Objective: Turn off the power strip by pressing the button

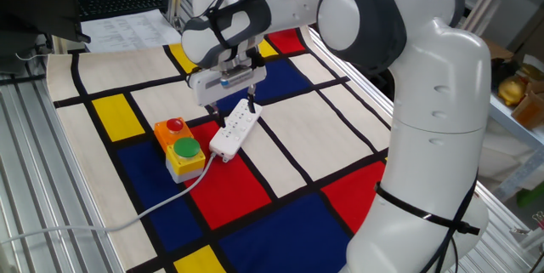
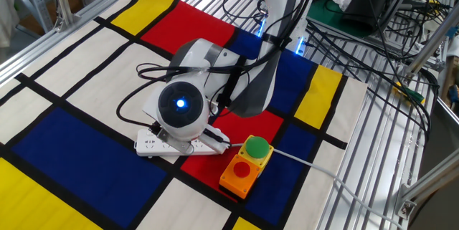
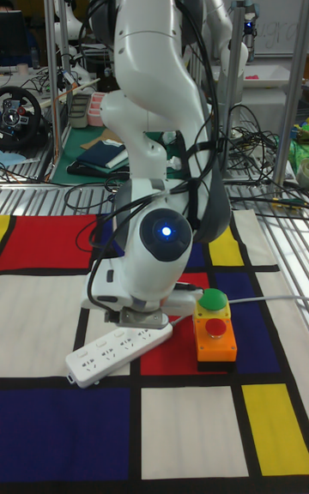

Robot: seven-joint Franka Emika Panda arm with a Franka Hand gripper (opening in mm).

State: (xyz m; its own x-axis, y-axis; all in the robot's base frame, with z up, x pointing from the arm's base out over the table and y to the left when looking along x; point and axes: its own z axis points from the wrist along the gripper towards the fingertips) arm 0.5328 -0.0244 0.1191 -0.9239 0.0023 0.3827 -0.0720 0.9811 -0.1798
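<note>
The white power strip [image 1: 231, 134] lies diagonally on the chequered cloth, one end beside a yellow box. It also shows in the other fixed view [image 2: 150, 144] and the tall view [image 3: 99, 355]. My gripper [image 1: 235, 110] hangs just over the strip's far half, dark fingers pointing down at it. Whether the fingertips touch the strip is unclear, and so is any gap between them. In the other two views the round wrist housing [image 2: 179, 104] covers the fingers. The strip's own button is too small and pale to pick out.
The yellow box [image 1: 183, 156] with a red round button [image 1: 175, 125] and a green one [image 1: 186, 146] stands against the strip's near end. A grey cable [image 1: 102, 222] trails off to the cloth's edge. Loose black cables [image 2: 358, 36] lie on the metal slats behind.
</note>
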